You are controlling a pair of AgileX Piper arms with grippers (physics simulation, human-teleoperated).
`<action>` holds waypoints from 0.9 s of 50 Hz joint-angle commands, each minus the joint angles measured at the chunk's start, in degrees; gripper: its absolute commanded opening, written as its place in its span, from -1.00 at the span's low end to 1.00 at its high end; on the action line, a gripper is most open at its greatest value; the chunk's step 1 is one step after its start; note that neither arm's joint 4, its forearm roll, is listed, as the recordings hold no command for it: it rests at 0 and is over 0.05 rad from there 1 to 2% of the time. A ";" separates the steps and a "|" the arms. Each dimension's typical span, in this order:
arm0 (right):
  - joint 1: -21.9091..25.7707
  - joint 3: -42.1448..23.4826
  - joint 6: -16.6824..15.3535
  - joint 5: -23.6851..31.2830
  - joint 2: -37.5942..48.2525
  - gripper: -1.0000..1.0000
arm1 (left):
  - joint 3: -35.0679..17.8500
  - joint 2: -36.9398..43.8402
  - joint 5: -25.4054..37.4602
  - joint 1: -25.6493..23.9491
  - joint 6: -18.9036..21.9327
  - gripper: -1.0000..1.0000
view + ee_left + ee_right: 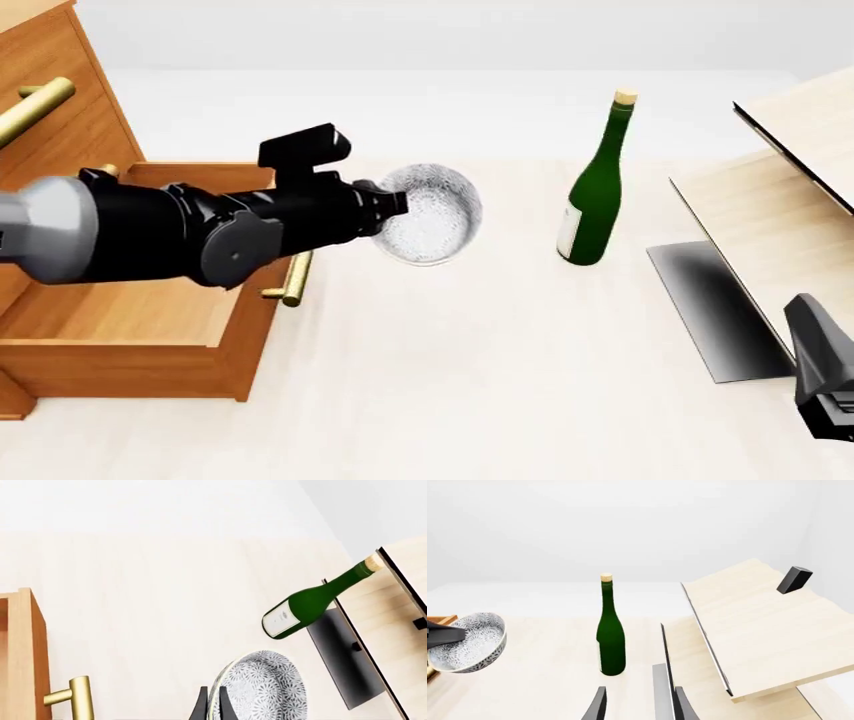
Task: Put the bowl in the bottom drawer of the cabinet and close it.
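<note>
The left gripper is pinching the rim of the bowl, with one finger inside the rim and one outside, as the left wrist view is showing. The bowl is hanging in the air, tilted on its side, so that its opening is facing toward the front camera. It is not touching the table. It is staying just beside the open bottom drawer, near the drawer's front panel and brass handle, but not inside the drawer. The drawer is pulled far out of the cabinet, and its wooden floor is showing.

A green bottle is standing upright on the table, well apart from the bowl, on the side of the right arm. Further to that side, a pale wooden structure with a black panel is standing.

The right gripper is resting low at the right edge of the front view, far from the bowl. Its fingers are standing apart with an open gap between them and are holding nothing.
</note>
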 commanded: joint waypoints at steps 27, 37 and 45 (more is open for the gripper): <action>-0.01 0.00 0.00 0.00 0.02 1.00 | 5.29 -12.97 3.10 5.98 4.93 -1.00; 0.00 0.00 0.01 0.00 -0.01 1.00 | 6.90 -16.42 4.01 7.39 5.75 -1.00; -0.01 0.00 0.00 0.00 0.00 1.00 | 7.97 -18.88 4.94 9.05 6.55 -1.00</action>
